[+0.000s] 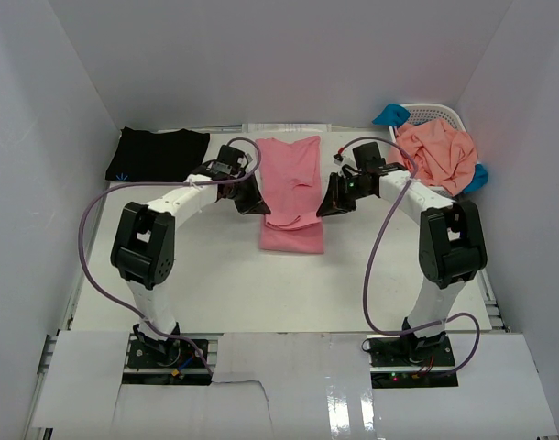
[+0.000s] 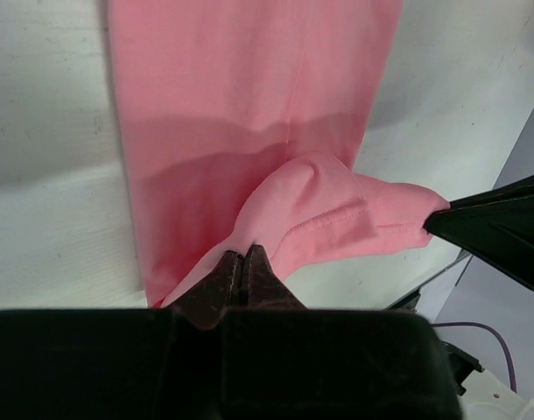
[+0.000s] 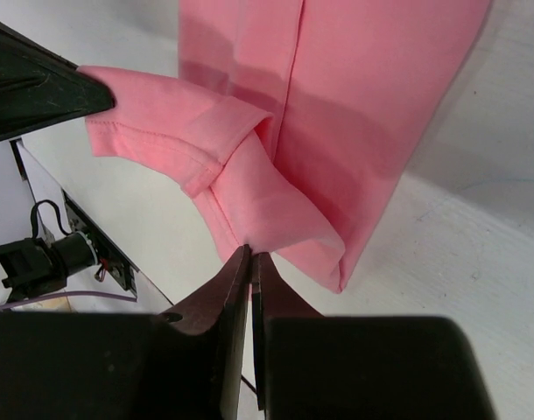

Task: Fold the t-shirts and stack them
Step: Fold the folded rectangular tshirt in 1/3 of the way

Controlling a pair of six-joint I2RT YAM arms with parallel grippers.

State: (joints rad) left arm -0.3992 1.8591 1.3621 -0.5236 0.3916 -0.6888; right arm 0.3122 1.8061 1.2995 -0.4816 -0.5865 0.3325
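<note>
1. My left gripper [image 2: 243, 255] is pinching the rose-pink t-shirt's [image 2: 249, 105] lifted edge, clamped.
2. My right gripper [image 3: 251, 255] is clamping its opposite side.
3. Shirt is lying mid-table [image 1: 215, 275], between both grippers.

Bright, even light falls from above between the white walls [image 1: 261, 55], so shadows on the worktop [image 1: 215, 275] are faint and soft-edged. The glossy panel [image 1: 348, 408] at the near edge throws white glare. The black t-shirt [image 1: 156, 153] at far left is a nearly flat dark patch (its folds barely read). In both wrist views the rose-pink t-shirt [image 2: 249, 87] is sharp, its stitching clear, with darker shadow bands across it. The left pincer [image 2: 242, 267] and right pincer [image 3: 251, 262] are underexposed, their housings blurred in the foreground.
</note>
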